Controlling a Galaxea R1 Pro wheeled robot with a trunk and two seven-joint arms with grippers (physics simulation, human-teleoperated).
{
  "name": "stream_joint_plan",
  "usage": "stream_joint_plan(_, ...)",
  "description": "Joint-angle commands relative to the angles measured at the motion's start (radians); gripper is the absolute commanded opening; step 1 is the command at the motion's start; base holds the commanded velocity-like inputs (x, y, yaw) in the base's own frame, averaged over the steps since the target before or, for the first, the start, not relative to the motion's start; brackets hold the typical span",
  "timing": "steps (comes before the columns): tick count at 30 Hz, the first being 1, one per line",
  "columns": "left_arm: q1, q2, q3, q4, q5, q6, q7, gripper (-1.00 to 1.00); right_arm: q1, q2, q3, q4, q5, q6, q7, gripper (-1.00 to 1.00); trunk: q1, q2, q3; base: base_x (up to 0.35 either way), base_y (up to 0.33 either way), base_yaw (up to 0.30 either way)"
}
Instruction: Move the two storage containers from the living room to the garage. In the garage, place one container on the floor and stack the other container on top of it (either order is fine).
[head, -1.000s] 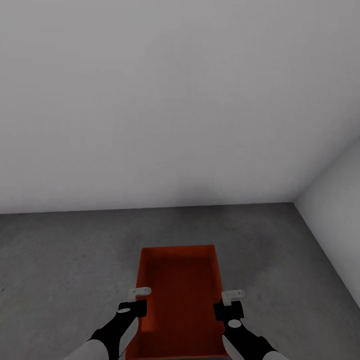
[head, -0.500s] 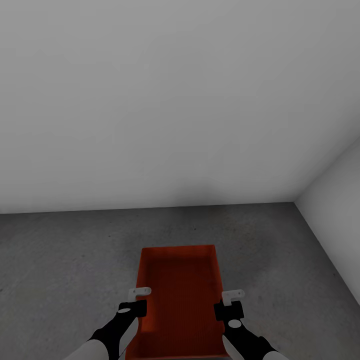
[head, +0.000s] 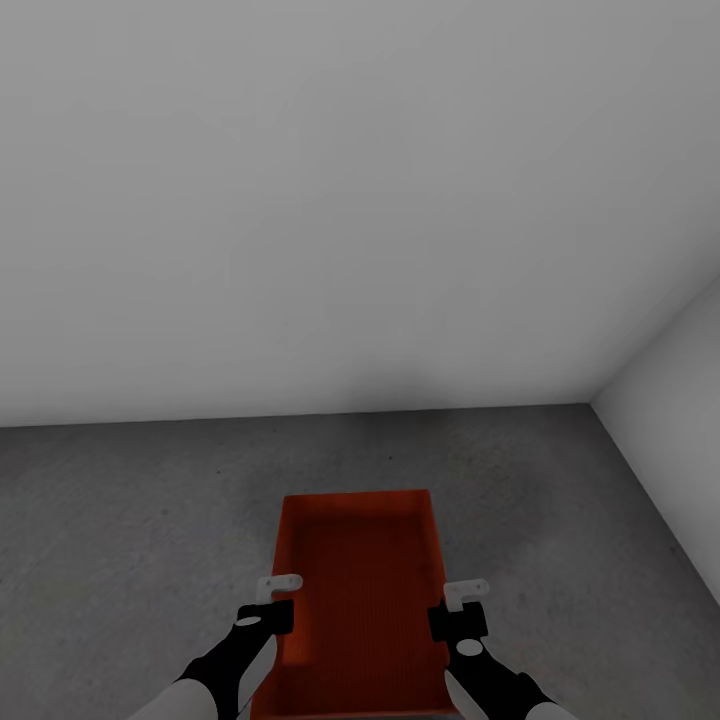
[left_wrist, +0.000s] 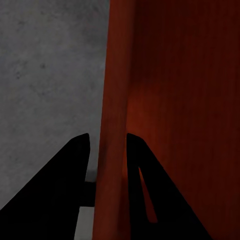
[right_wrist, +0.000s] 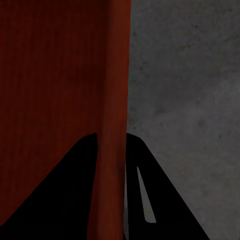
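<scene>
Looking down from the head camera, the red-orange storage container (head: 360, 600) sat low in the middle of the picture, its long axis running away from the robot, over the dark grey speckled floor (head: 120, 520) of the garage, with a plain white wall (head: 340, 200) ahead and a second white wall (head: 670, 400) closing the corner at the right. Whether the bin rested on the concrete or hung just above it could not be told from that angle. The left gripper (head: 279, 583) was at the bin's left long wall and the right gripper (head: 466, 588) at its right long wall, both about midway along, so the container lay squarely between the two arms. Over to the left wrist camera: the container's wall (left_wrist: 115, 125) ran straight up between the two dark fingers (left_wrist: 65, 190), one finger outside over the concrete and one inside the bin, pinching the wall. And the right wrist camera told the same story: the bin's wall (right_wrist: 114, 110) stood between that gripper's fingers (right_wrist: 65, 195), clamped on both faces, with grey concrete (right_wrist: 190, 100) beside it.
</scene>
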Motion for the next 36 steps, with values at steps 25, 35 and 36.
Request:
stream_joint_plan(25, 0.0, 0.001, 0.036, -0.005, 0.012, 0.006, 0.016, -1.0, -0.001, -0.024, -0.019, 0.001, -0.011, -0.009, -0.012, -1.0, 0.096, -0.176, -0.112, 0.0, 0.0, 0.0)
stream_joint_plan(35, 0.0, 0.001, 0.036, -0.005, 0.012, 0.005, 0.017, -1.0, -0.001, -0.024, -0.019, 0.001, -0.011, -0.009, -0.012, -1.0, 0.134, -0.246, -0.144, 0.0, 0.0, 0.0)
stream_joint_plan(36, -0.001, 0.001, 0.036, -0.005, 0.012, 0.005, 0.017, -1.0, -0.001, -0.024, -0.019, 0.001, -0.011, -0.009, -0.012, -1.0, 0.138, -0.253, -0.147, 0.0, 0.0, 0.0)
